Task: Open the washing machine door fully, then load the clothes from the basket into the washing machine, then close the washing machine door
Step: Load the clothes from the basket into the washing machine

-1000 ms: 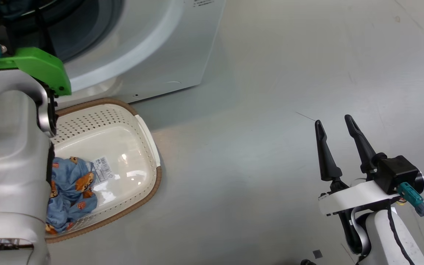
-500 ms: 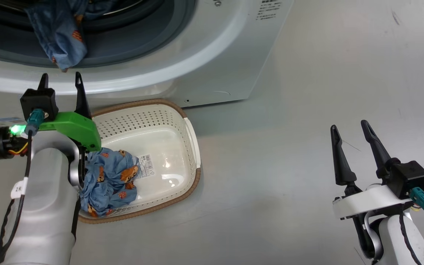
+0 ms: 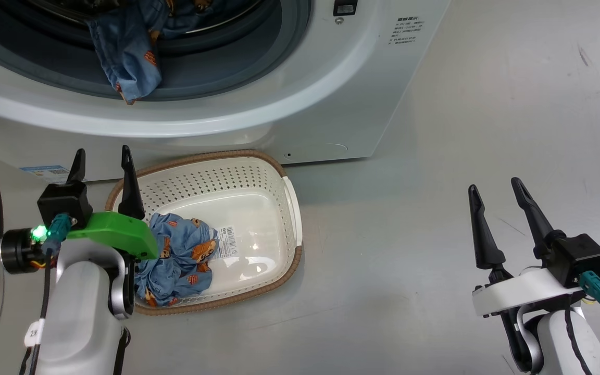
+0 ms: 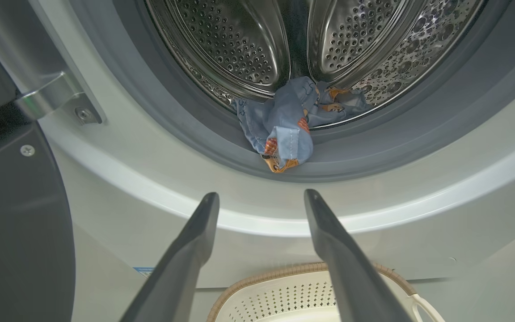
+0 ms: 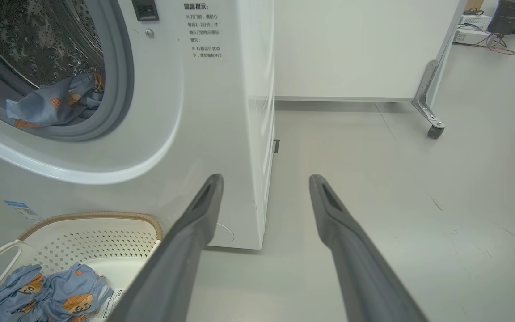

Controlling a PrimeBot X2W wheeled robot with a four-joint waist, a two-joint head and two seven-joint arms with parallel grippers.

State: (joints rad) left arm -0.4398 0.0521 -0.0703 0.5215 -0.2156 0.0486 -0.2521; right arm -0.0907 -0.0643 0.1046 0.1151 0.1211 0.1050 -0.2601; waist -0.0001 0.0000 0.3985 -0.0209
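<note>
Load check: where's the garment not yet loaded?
Head view, lower left: blue bear-print cloth garment bunched in the cream perforated plastic basket's near-left corner.

The basket (image 3: 216, 174) sits before the washing machine (image 3: 331, 104), clothes (image 3: 180, 258) inside (one garment (image 3: 128, 62) draped over the gasket (image 3: 237, 73))

The floor (image 3: 435, 156) is smooth, pale grey, with small scuffs. Far to the right stands a white panel (image 5: 365, 44) on a wheeled metal bracket (image 5: 432, 120); a dark bin (image 5: 512, 13) beyond.
</note>
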